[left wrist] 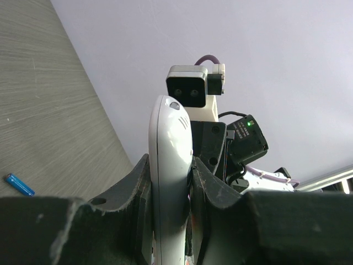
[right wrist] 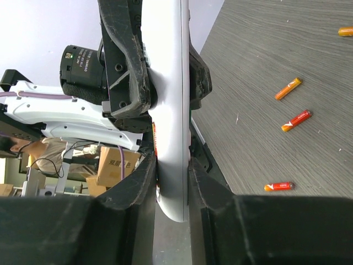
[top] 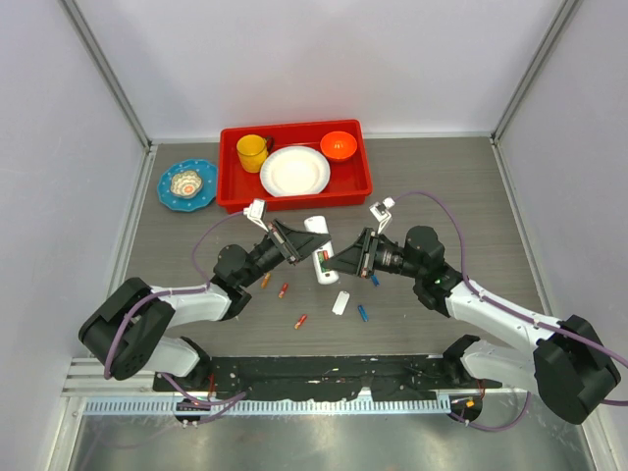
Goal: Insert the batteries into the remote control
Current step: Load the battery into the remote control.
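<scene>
While the remote control (top: 322,257) is being held aloft near scattered batteries (top: 300,321) in the top view, the left gripper (left wrist: 170,171) is clamping it tightly in its wrist view and the right gripper (right wrist: 172,171) is pinching its end in its own, seemingly bracing it for loading.

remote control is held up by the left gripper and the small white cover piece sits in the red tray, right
No. The left gripper does hold the remote control up, but the small white cover piece lies on the table beside a blue battery, not in the red tray. The top external view shows it.
</scene>
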Motion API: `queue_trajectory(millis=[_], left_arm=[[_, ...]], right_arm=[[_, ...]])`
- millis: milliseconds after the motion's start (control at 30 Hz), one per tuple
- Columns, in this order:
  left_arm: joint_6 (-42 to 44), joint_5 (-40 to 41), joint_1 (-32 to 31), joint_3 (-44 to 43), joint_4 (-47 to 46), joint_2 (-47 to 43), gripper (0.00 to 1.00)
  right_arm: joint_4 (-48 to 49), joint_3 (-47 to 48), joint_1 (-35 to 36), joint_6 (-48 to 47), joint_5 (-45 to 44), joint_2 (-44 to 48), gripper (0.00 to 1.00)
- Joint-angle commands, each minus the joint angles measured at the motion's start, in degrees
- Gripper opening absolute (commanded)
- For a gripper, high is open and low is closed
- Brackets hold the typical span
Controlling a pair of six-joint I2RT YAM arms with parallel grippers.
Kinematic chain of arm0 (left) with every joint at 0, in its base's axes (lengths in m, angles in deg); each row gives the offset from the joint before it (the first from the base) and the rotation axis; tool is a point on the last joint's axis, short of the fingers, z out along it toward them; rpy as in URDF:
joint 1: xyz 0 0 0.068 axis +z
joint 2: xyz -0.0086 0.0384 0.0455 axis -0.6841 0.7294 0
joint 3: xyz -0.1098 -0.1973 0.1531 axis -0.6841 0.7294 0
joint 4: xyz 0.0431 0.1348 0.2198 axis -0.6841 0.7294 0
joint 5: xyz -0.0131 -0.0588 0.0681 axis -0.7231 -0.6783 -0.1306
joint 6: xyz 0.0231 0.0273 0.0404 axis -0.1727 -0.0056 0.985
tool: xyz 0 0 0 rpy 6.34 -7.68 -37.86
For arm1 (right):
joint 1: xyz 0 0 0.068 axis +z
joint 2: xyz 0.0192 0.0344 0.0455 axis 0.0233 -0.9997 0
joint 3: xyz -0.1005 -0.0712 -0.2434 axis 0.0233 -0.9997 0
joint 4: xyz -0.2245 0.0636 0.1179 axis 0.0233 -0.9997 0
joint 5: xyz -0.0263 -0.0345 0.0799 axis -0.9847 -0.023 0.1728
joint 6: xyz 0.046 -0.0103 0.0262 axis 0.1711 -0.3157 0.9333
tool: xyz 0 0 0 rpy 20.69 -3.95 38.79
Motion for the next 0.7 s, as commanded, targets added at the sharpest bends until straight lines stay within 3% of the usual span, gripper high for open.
queue_trajectory(millis=[0, 100, 200, 300, 400, 500, 667], left_arm=[[0.92, 0.28, -0.06, -1.71, -16.87, -1.53, 0.00], [0.92, 0.19, -0.06, -1.36, -16.87, -1.26, 0.00], [0.92, 0.28, -0.06, -1.18, -16.87, -1.00, 0.00], [0.84, 0.19, -0.06, -1.36, -16.87, -0.65, 0.00], [0.75, -0.07, -0.15, -1.62, -16.87, -0.73, 0.00], [0.92, -0.25, -0.15, -1.54, -16.87, -0.65, 0.00], [2.06, 1.33, 0.02, -0.05, -16.87, 0.14, 0.00]], right_arm=[[-2.90, 0.40, 0.16, -1.12, -1.42, -0.80, 0.39], [-2.62, 0.84, 0.07, -0.59, -2.21, 0.43, 0.53], [-2.71, 1.81, 0.07, -0.67, -1.69, 0.25, 0.55], [-4.11, 2.86, 0.16, -1.55, -0.90, -0.98, 0.52], [-4.56, 2.60, 0.16, -1.91, -1.07, -1.68, 0.44], [-3.51, 1.99, 0.16, -1.29, -1.16, -1.42, 0.43], [-4.37, 3.03, -0.72, -0.32, -1.78, 2.35, 0.63]])
